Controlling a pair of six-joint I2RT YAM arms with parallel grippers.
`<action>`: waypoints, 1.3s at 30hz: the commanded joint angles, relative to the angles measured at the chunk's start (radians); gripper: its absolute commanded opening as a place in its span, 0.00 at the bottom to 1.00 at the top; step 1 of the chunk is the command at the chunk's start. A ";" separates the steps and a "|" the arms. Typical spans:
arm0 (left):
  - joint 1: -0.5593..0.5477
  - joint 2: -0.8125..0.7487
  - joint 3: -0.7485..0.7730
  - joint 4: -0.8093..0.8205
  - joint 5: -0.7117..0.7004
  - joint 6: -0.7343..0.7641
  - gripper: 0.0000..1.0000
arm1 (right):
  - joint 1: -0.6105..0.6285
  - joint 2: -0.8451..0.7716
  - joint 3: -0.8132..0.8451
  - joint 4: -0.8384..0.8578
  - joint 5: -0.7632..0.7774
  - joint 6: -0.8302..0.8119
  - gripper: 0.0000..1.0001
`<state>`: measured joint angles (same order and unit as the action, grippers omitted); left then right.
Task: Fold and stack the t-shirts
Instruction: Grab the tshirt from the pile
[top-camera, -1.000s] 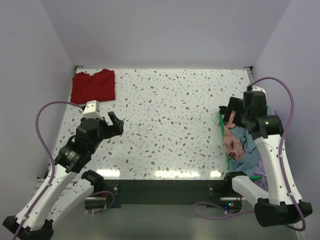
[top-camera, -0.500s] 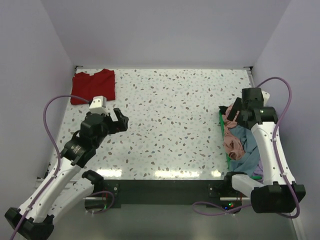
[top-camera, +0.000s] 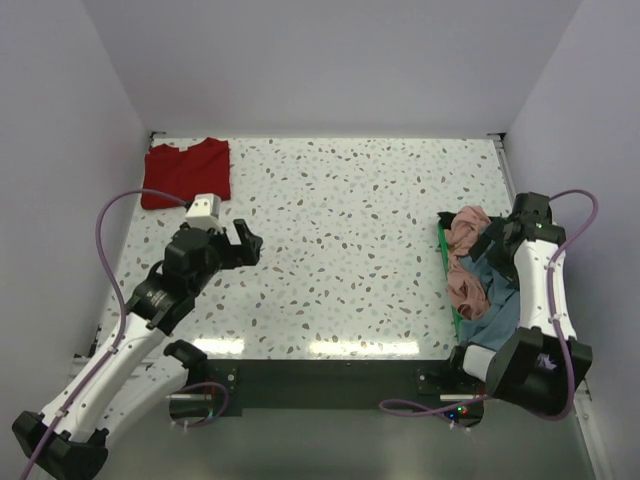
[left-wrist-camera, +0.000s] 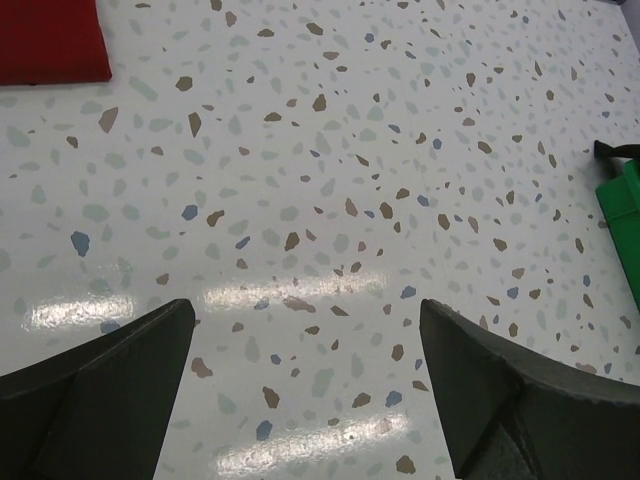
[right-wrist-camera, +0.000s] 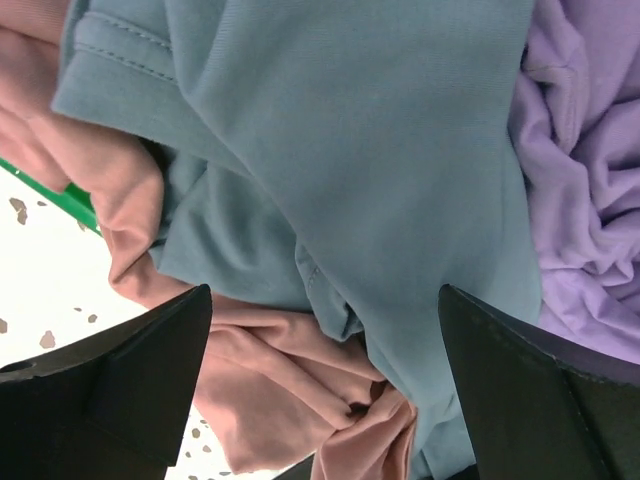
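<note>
A folded red t-shirt (top-camera: 186, 172) lies at the table's far left corner; its edge shows in the left wrist view (left-wrist-camera: 50, 40). A heap of crumpled shirts sits at the right edge: salmon-pink (top-camera: 466, 262), slate-blue (top-camera: 492, 290) and lavender (right-wrist-camera: 590, 180). The slate-blue shirt (right-wrist-camera: 370, 150) lies over the salmon-pink one (right-wrist-camera: 270, 390) in the right wrist view. My right gripper (right-wrist-camera: 325, 375) is open just above the heap, holding nothing. My left gripper (left-wrist-camera: 305, 385) is open and empty over bare table, left of centre.
A green bin edge (top-camera: 447, 275) holds the heap; it also shows in the left wrist view (left-wrist-camera: 622, 215). White walls close in the speckled table (top-camera: 340, 220) on three sides.
My right arm has swung out toward the right wall and now hangs over the shirt heap. My left gripper has moved a little forward and to the right.
</note>
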<state>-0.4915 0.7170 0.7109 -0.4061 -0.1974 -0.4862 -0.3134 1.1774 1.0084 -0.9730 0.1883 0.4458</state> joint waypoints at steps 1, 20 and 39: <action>-0.001 -0.050 -0.022 0.016 -0.005 0.005 1.00 | -0.018 0.022 -0.008 0.065 -0.038 -0.002 0.98; -0.001 -0.131 -0.065 -0.063 -0.047 -0.054 1.00 | -0.041 0.082 -0.033 0.099 0.057 0.019 0.24; -0.002 -0.005 -0.002 0.035 0.052 -0.032 1.00 | -0.041 -0.064 0.689 -0.112 0.093 0.057 0.00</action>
<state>-0.4915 0.7223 0.6590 -0.4225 -0.1627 -0.5308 -0.3538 1.1107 1.5822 -1.1088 0.2974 0.4793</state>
